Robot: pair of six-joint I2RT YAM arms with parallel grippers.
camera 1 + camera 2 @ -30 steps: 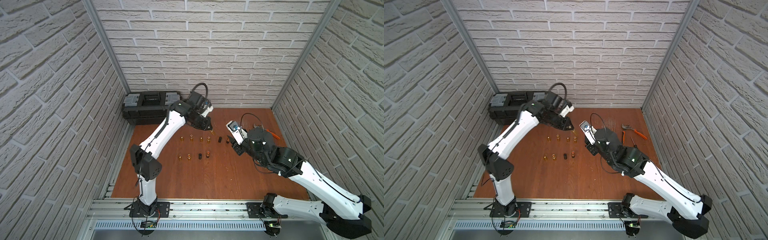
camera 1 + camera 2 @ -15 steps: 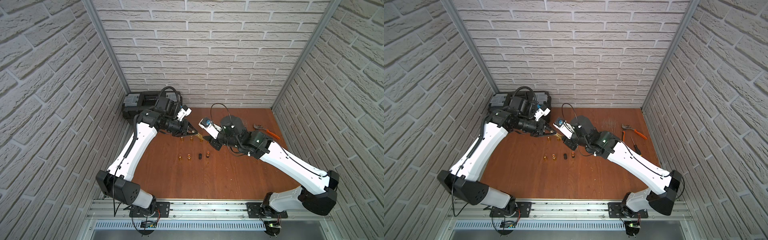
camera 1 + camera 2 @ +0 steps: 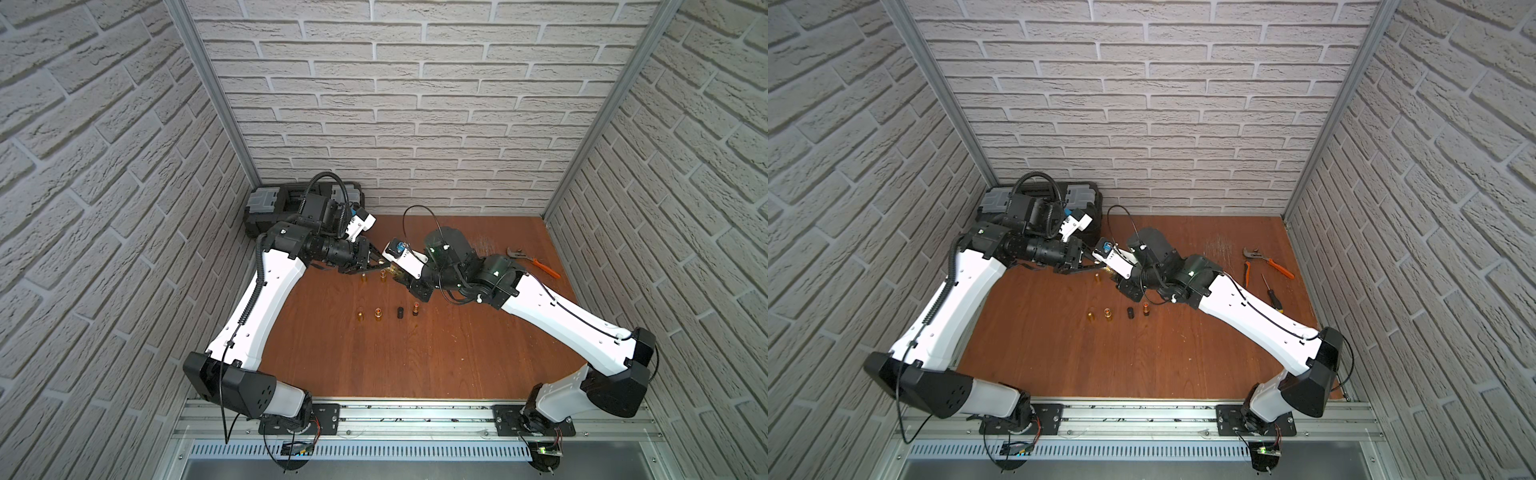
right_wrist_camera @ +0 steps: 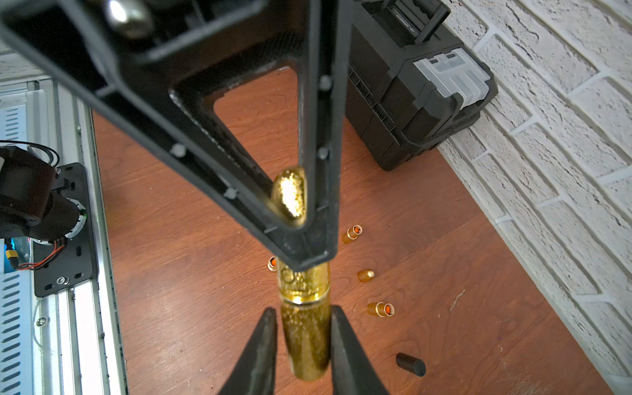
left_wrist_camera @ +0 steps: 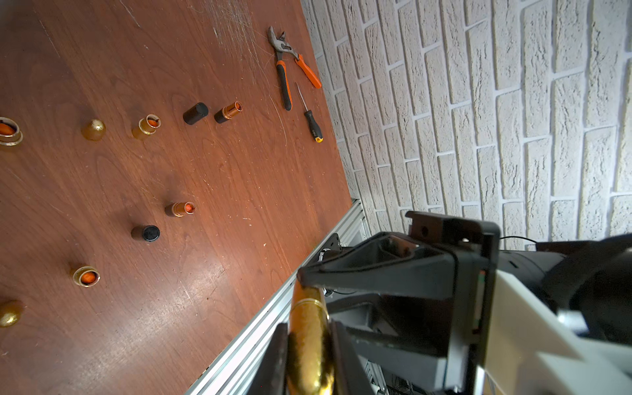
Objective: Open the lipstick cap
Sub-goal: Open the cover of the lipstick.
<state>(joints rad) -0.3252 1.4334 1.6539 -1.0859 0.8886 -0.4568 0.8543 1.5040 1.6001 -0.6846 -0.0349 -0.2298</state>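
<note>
Task object: the gold lipstick [image 4: 305, 345] is held in the air between both arms. It is above the table [image 3: 374, 365], toward the far edge and on the side of the black case [image 3: 266, 208] in the far left corner.
Left gripper: the left gripper [image 5: 309, 330] is closed on the domed end, judged to be the cap.
Right gripper: the right gripper [image 4: 303, 311] is still closing around the plain end, with its fingertips just beside the seam [image 4: 304, 300].
Cap: not yet parted; no gap is seen at the seam.
Step in hand: the two halves are to be drawn apart.
Advice: the pull should be kept straight along the tube's axis, with one arm held steady. Sideways bending is to be avoided. Both grips should be kept firm so that the glossy tube is not let slip.
Hazard: the opened lipsticks [image 3: 377, 314] standing below could be knocked if the tube is lowered.
Writing: an embossed mark is seen near the seam, but it is too blurred to be read. No brand can be made out.
</note>
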